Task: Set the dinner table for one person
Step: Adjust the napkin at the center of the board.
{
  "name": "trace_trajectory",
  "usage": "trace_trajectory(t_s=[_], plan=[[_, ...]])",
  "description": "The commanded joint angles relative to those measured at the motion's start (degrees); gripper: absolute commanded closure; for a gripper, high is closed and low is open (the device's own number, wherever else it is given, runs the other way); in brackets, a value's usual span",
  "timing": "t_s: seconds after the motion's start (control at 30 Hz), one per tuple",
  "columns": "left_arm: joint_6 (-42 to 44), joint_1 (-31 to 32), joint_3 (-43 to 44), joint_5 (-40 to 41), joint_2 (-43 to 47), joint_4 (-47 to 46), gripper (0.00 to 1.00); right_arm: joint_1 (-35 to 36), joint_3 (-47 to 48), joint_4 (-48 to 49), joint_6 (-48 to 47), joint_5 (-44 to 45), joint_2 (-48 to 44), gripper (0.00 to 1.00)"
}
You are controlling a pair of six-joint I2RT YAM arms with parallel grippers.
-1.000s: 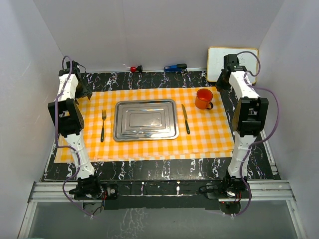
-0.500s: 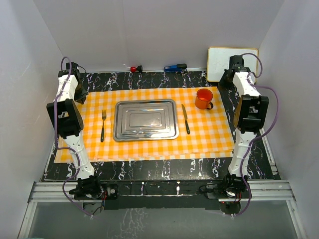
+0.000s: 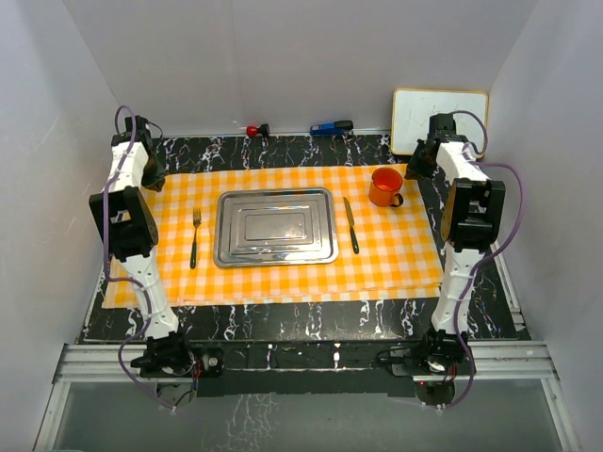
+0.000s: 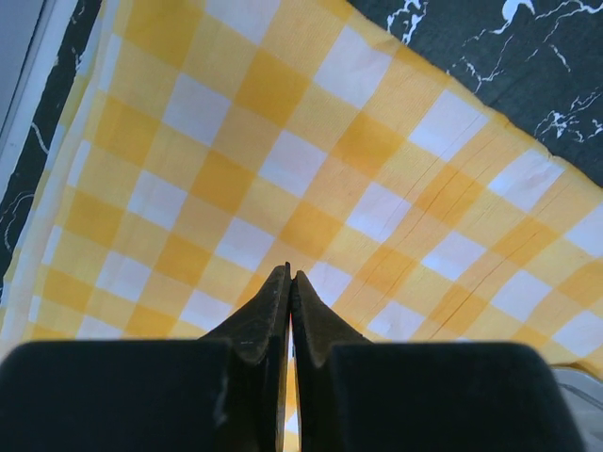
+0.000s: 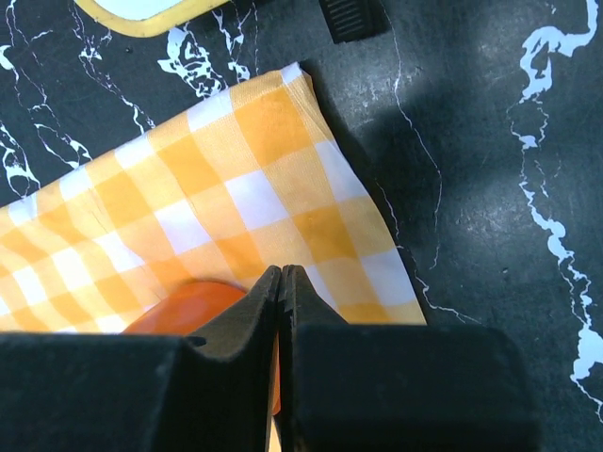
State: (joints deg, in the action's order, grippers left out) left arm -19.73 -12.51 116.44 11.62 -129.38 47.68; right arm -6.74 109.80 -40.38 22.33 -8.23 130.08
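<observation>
Table: large rectangular black dinner table (image 3: pixel 301 320) was veined white.
Cloth: rectangular fabric cloth (image 3: pixel 396 254) was checked orange and white.
Mug: round mug (image 3: pixel 383 185) was coloured orange.

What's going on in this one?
A place setting is laid out on the dinner table: a steel tray on a checked cloth, fork to its left, knife to its right, orange mug near the far right corner. Neither arm holds anything; the left end effector and right end effector are shut above the cloth's far corners.
</observation>
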Motion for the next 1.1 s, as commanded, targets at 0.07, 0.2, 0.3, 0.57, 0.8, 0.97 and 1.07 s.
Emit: trace_trajectory(t_s=[0.07,0.2,0.3,0.57,0.8,0.97,1.07], plan=[[0.15,0.21,-0.42,-2.47,-2.28,-2.96,1.00,-0.07,-0.62,5.33,-1.15,-0.56,1.45,1.00],[-0.13,0.21,-0.60,-2.96,-3.51,-3.43,1.00,-0.05,-0.59,5.56,-1.29,-0.22,2.72,1.00],[-0.05,0.22,-0.61,-2.73,-4.19,-3.45,1.00,-0.08,-1.08,5.49,-1.60,0.10,3.07,1.00],[0.74,0.21,0.29,-1.86,-5.74,-3.35,1.00,-0.09,-5.54,4.90,-2.11,1.39,1.46,1.00],[1.97,0.21,2.25,-1.80,-7.39,-3.30,1.00,-0.06,-11.01,3.68,-1.69,1.99,-0.46,1.00],[2.30,0.21,3.28,-2.33,-8.61,-3.38,1.00,-0.10,-14.16,3.89,-0.99,2.36,-2.24,1.00],[2.41,0.21,3.57,-2.71,-9.01,-3.87,1.00,-0.09,-15.14,3.92,-0.77,2.51,-2.88,1.00]])
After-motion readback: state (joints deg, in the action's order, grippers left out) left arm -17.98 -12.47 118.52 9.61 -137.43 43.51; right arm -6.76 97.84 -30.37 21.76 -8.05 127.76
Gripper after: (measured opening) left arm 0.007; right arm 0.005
